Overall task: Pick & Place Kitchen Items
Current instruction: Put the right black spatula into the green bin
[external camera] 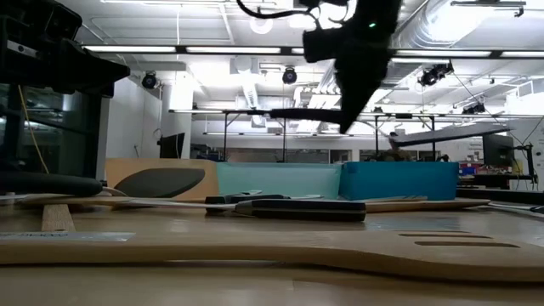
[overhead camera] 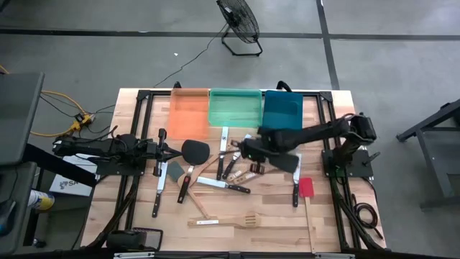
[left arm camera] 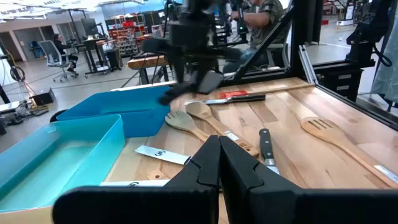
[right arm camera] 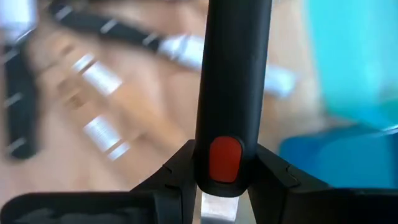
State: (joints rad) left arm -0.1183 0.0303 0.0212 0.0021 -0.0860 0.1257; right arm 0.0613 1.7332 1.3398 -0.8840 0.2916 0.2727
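Black-handled utensil (right arm camera: 231, 93) w/ a red spot near its end is pinched between the right gripper (right arm camera: 225, 163) fingers, lifted clear of the table. From above, that gripper (overhead camera: 248, 149) sits mid-table, just in front of the green tray (overhead camera: 235, 106) and beside the blue tray (overhead camera: 283, 109); the utensil's dark flat head (overhead camera: 286, 161) hangs out twd the arm's base. Grip is on the handle, probably so the wide head stays free for lowering into a tray.

Left gripper (overhead camera: 169, 150) waits at the table's left, fingers pressed together, holding nothing, near the black spatula (overhead camera: 194, 150); likely parked there to keep out of the working arm's way.

Other kitchen items lie loose on the wooden table (overhead camera: 129, 208): knives and wooden spoons clustered mid-table, a red spatula (overhead camera: 306, 188) to the right, a slotted wooden turner (overhead camera: 224, 221) near the front edge. Orange tray (overhead camera: 189, 111) sits left of the green one; all three line the back edge, prob. as drop-off bins. Can't tell which tray this item is meant for.
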